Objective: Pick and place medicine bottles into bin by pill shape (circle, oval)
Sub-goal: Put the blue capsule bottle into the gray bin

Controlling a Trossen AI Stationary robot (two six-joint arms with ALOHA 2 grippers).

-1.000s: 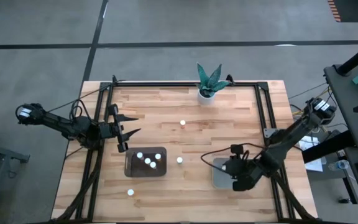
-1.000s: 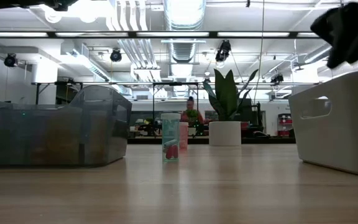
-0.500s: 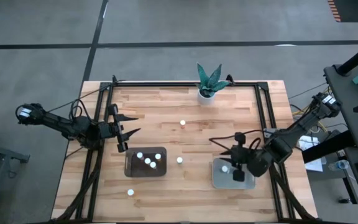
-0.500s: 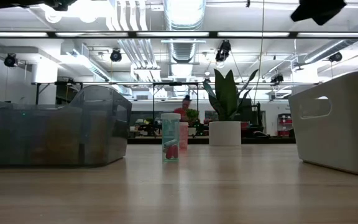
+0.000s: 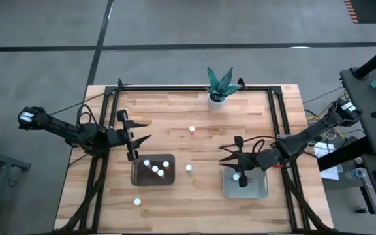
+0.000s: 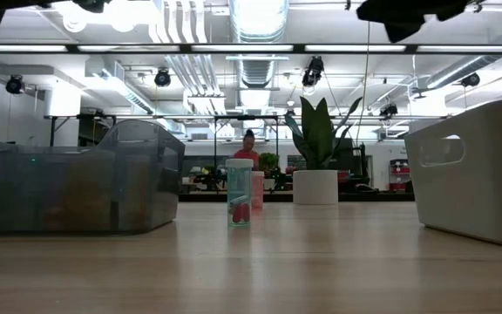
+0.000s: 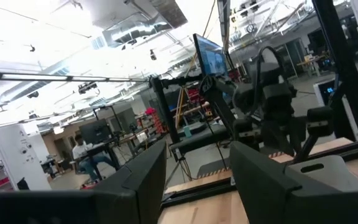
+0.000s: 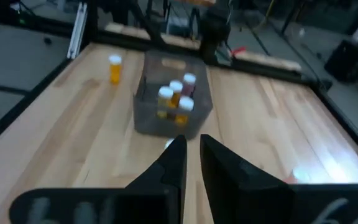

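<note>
Right wrist view, four bottles [image 8: 176, 98] in dark bin [image 8: 146, 117], orange-bodied

Wooden table [image 5: 194, 147] carries a dark bin [image 5: 153, 170], a pale bin [image 5: 245, 183], a potted plant [image 5: 219, 85], and three loose bottles [image 5: 191, 129] [image 5: 188, 168] [image 5: 136, 202].

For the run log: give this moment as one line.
right gripper closed over pale grey-green opaque bin | left gripper open, waiting above dark smoky translucent bin | three white-capped medicine bottles loose
</note>
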